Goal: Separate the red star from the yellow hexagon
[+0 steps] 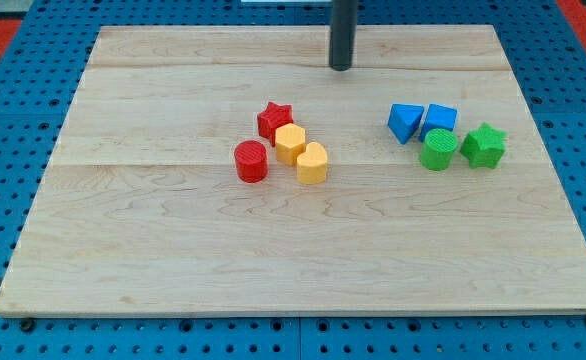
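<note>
The red star lies near the middle of the wooden board, touching the yellow hexagon just below and to its right. A yellow heart-shaped block touches the hexagon's lower right side. A red cylinder stands to the left of the hexagon. My tip is near the view's top, above and to the right of the red star, apart from all blocks.
A second cluster sits at the view's right: a blue triangle, a blue cube, a green cylinder and a green star. The board rests on a blue pegboard surface.
</note>
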